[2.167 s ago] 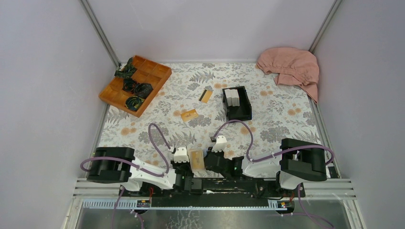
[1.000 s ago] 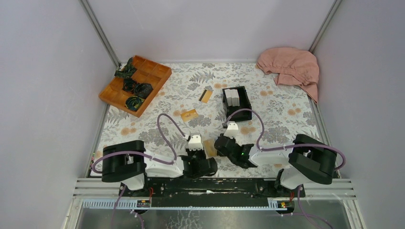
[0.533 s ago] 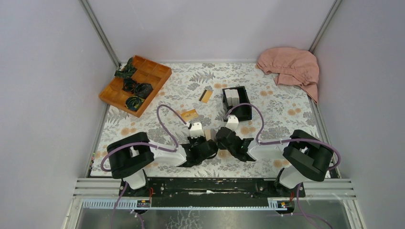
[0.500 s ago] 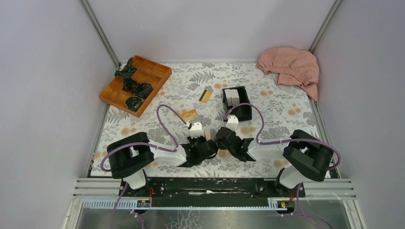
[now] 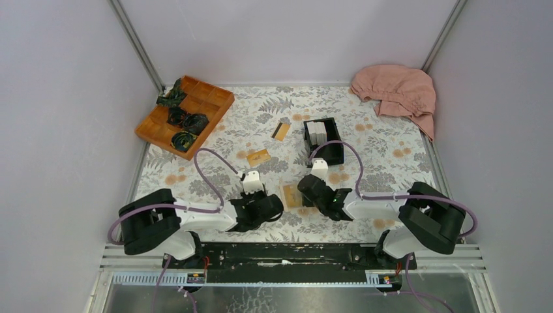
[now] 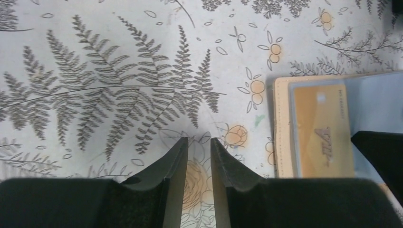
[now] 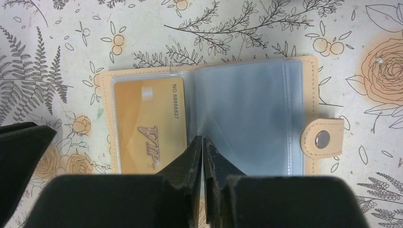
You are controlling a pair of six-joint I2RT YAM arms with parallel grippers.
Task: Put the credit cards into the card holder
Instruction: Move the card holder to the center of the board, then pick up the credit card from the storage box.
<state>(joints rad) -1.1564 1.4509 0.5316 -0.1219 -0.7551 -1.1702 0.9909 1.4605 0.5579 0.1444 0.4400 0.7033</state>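
The card holder (image 5: 291,195), a tan wallet with clear sleeves, lies open and flat on the floral cloth between my two grippers. A gold card (image 7: 142,124) sits in its left sleeve, and the snap tab (image 7: 323,139) is at its right edge. My right gripper (image 7: 203,139) is shut, with its tips on the wallet's centre fold. My left gripper (image 6: 199,139) is just left of the wallet (image 6: 283,128), empty, with a narrow gap between its jaws. An orange card (image 5: 259,157) and a card with a black band (image 5: 282,131) lie loose farther back.
A black open-topped box (image 5: 323,141) holding white pieces stands behind the right gripper. An orange divided tray (image 5: 184,112) with dark items is at the back left. A pink cloth (image 5: 396,90) lies at the back right corner.
The wallet was held up between both grippers and now lies open and flat. My left gripper has let go and drawn back to the left. My right gripper stays at the wallet.
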